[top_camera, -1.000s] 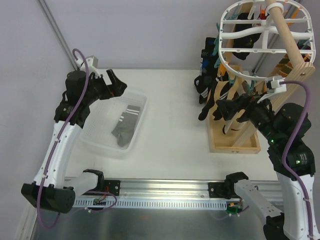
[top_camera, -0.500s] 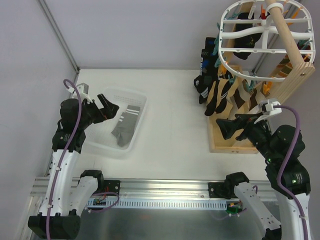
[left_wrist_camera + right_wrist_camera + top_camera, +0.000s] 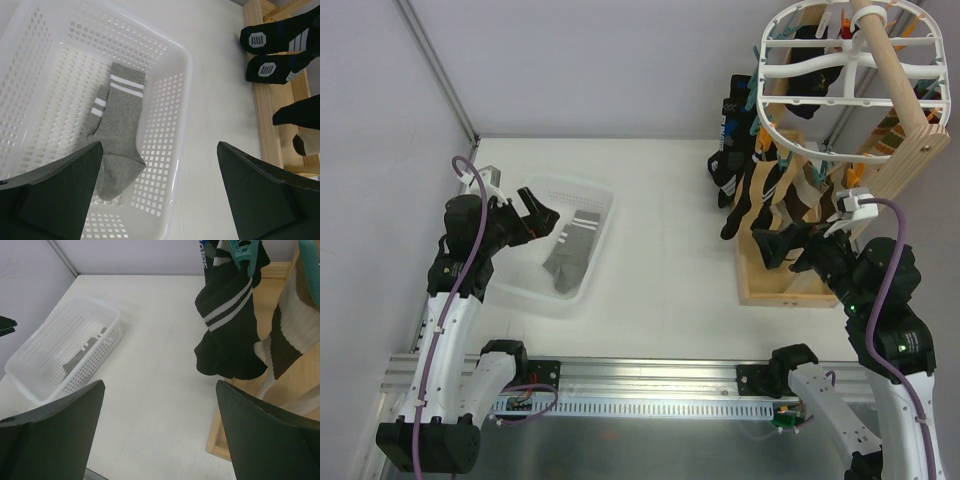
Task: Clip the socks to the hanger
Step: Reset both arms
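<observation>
A grey sock with white stripes (image 3: 570,250) lies in the white mesh basket (image 3: 595,192); it shows in the left wrist view (image 3: 117,127) and the right wrist view (image 3: 82,350). The white oval hanger (image 3: 850,75) with teal and orange pegs hangs at the top right. Several mostly black socks (image 3: 745,185) hang clipped from it, also in the right wrist view (image 3: 227,325). My left gripper (image 3: 538,212) is open and empty above the basket's left end. My right gripper (image 3: 778,245) is open and empty, just below the hanging socks.
A wooden pole stand (image 3: 905,110) with a wooden base tray (image 3: 788,290) holds the hanger at the right. A metal rail (image 3: 650,385) runs along the near table edge. Grey walls close the left and back.
The right arm pulled back from the hanging socks and down, then edged up again. The left gripper moved down to the basket's left end and has barely moved since.
</observation>
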{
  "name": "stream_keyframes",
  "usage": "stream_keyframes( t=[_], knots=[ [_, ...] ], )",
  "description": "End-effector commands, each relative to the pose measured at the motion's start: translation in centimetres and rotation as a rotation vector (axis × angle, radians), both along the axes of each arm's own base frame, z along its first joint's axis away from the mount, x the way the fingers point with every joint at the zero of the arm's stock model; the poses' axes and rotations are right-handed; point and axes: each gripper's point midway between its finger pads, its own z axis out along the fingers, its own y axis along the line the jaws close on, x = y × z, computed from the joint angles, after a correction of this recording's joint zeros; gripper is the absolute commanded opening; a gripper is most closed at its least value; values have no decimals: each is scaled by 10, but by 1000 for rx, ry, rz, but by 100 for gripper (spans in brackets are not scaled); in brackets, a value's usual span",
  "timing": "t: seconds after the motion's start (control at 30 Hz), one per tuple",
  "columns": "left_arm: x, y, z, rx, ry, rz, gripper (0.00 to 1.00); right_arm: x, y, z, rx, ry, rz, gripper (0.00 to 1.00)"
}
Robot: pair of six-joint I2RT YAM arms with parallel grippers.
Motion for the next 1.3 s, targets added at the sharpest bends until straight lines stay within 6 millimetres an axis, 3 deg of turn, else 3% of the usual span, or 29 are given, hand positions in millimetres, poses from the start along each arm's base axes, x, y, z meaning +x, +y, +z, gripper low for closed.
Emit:
stream_keyframes(
  t=[0.0,0.37,0.83,1.1,1.27],
  knots=[
    [4,-1,23,13,-81,-14,99,7,-1,24,-11,-81,-7,97],
    [5,5,20,46,-85,0,99,10,5,17,-20,-82,31,97],
    [2,0,17,155,-132,-58,99,7,-7,23,3,-115,-45,97],
    [-15,1,48,225,-295,-90,99,6,-13,17,-16,-114,-68,97],
    [-32,-4,49,215,-383,-116,99,2,-12,9,-32,-105,-54,97]
  ],
)
